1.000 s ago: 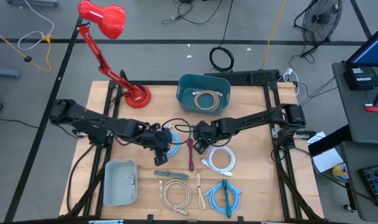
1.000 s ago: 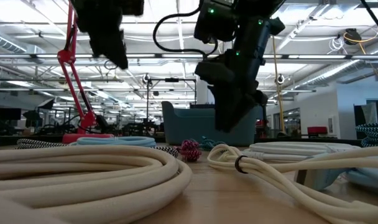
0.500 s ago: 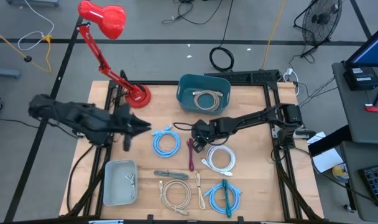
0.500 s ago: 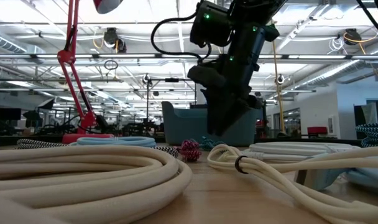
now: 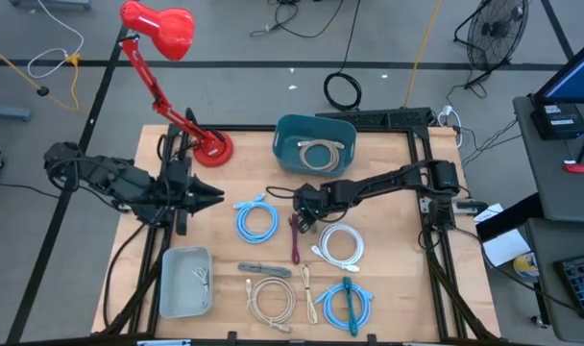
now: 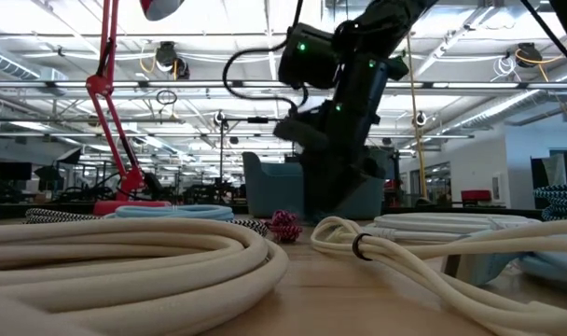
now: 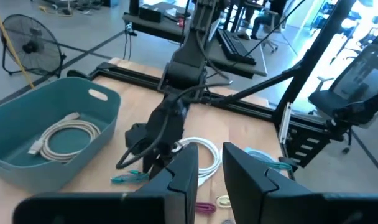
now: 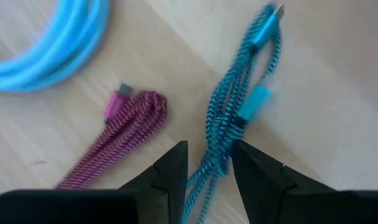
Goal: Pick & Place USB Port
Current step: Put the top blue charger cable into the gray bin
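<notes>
Done: one pale cable [image 5: 318,151] already lay coiled in the teal bin [image 5: 290,135]; another in the grey tray [image 5: 173,289].
Right gripper [image 8: 207,163]: hung low over the teal braided cable [image 8: 237,111], jaws narrowly parted astride it, beside the magenta cable [image 8: 128,124].
Left gripper [image 7: 207,169]: waited near the counter [image 5: 398,279] edge, jaws narrowly parted, empty.
Left: several cables remained unsorted, apparently.

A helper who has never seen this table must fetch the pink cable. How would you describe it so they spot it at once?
Start at the teal bin at the table's far edge and come straight toward the near edge. Just past the right gripper lies the pink cable, between the light blue coil and the white coil. It alone is magenta and folded into a straight, narrow bundle.
</notes>
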Controlling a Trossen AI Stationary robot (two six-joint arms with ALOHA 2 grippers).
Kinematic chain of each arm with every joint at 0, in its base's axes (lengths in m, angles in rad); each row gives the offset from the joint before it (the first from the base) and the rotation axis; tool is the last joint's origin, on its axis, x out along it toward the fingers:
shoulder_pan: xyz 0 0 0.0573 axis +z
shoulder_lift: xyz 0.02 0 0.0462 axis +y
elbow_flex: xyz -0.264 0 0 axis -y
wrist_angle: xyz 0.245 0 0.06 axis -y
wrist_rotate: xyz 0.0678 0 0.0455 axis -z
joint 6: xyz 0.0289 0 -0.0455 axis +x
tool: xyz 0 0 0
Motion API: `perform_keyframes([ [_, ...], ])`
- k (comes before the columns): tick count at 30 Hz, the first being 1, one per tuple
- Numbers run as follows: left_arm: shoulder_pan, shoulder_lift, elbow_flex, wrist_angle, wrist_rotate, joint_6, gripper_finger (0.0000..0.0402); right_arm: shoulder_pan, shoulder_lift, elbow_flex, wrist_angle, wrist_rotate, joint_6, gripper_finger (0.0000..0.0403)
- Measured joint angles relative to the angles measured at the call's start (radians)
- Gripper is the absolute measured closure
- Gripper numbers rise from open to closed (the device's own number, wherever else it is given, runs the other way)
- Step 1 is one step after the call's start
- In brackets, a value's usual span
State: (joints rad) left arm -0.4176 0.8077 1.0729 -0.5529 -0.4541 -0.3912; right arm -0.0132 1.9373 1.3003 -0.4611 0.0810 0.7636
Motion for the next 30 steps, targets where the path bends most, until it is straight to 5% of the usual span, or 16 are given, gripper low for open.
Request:
perform_keyframes([
  [11, 0.000, 0.003, 0.000, 0.005, -0.002, -0.020, 0.0326, 0.001, 0.037, 0.000, 0.010, -0.003, -0.017, 0.0293],
  [22, 0.000, 0.003, 0.000, 0.004, -0.017, -0.031, 0.0325, 0.000, 0.032, -0.002, 0.009, 0.000, -0.049, 0.0384],
  [30, 0.000, 0.003, 0.000, 0.001, -0.085, -0.037, 0.0325, 0.002, -0.023, -0.004, 0.053, -0.002, -0.035, 0.0366],
])
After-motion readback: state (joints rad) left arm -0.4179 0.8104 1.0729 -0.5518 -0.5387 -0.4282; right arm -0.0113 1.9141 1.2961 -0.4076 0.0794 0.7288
